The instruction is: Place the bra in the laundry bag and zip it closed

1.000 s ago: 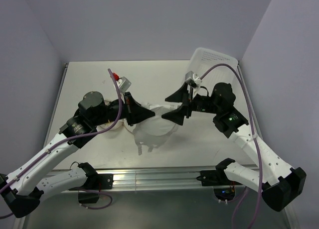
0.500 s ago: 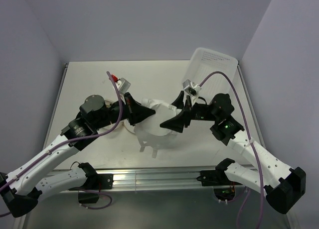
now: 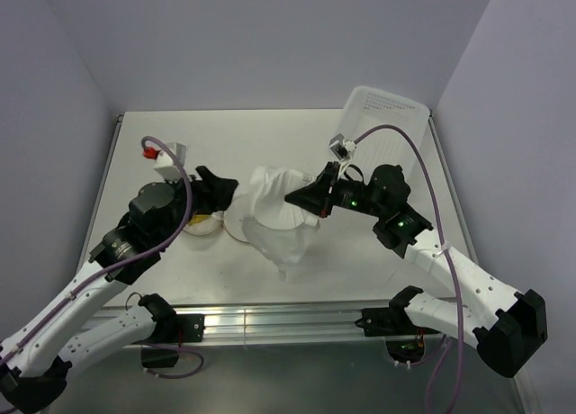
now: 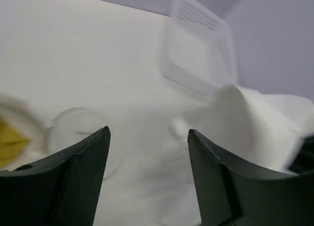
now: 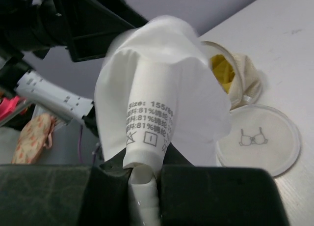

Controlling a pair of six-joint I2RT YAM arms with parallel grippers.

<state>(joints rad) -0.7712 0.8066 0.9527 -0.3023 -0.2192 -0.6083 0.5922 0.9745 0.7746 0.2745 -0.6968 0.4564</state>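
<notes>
Two claws are facing each other over the worktop [image 3: 270, 135] in your top view. Your left claw [image 3: 225, 196] is hanging spread apart with nothing in it, high above the laundry bag [image 3: 205, 225], which is lying partly under that arm. Your right claw [image 3: 292, 199] is pinching the white bra [image 3: 270, 218] and holding it bunched up just right of the bag. A white tray [image 3: 387, 117] is sitting well apart from the bag, at the far right corner.

From your left wrist, the left claw [image 4: 148, 137] is standing wide and gripping nothing. The laundry bag [image 4: 73, 132] is showing as a faint round shape, with the bra [image 4: 245, 118] to its right and the tray [image 4: 196, 49] beyond, all blurred.

From your right wrist, the right claw [image 5: 144, 167] is clamping together on the bra [image 5: 162, 78] at its care label [image 5: 147, 123]. The laundry bag [image 5: 257, 140] is lying behind it, round face up, with something yellow showing in the open body beside that face.
</notes>
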